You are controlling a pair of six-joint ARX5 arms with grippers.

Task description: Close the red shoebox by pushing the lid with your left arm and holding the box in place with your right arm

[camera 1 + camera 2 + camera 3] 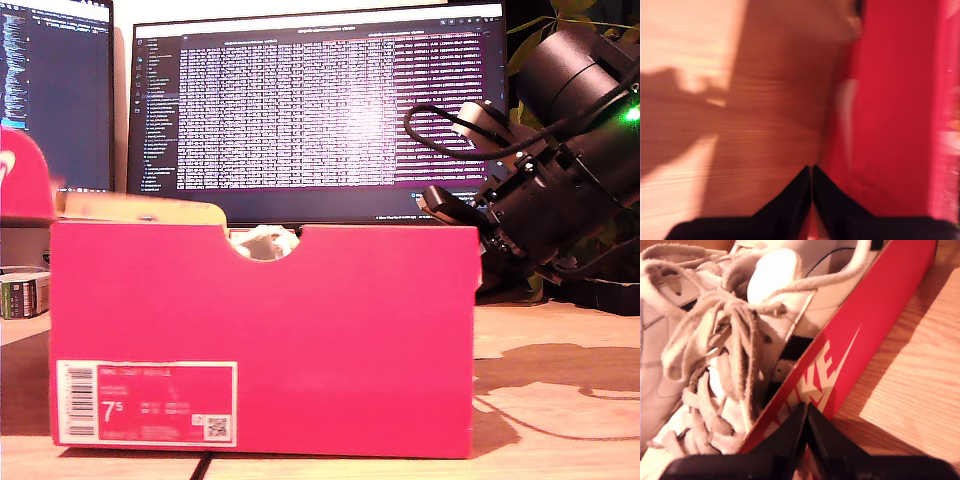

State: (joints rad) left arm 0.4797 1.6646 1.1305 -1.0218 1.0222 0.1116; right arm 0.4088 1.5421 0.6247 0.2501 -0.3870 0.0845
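Two end effectors, both with their dark jaws pressed tip to tip and nothing between them. My first end effector (811, 170) hangs over the wooden surface (765, 125) right at the foot of a wall of the red shoebox (890, 100); that view is blurred. My second end effector (805, 407) sits at the top edge of the shoebox's long logo-printed wall (875, 315), with white laced shoes (715, 340) inside the box.

From the exterior view the red shoebox (300, 330) stands on the surface (560, 400), its end wall with a white size label (145, 402) facing the camera. Its lid (22, 175) is raised above and behind the box's corner at the exterior view's left. An arm (560, 190) is just beside the box at the exterior view's right; I cannot tell which one. A lit monitor (320, 110) glows behind the box.
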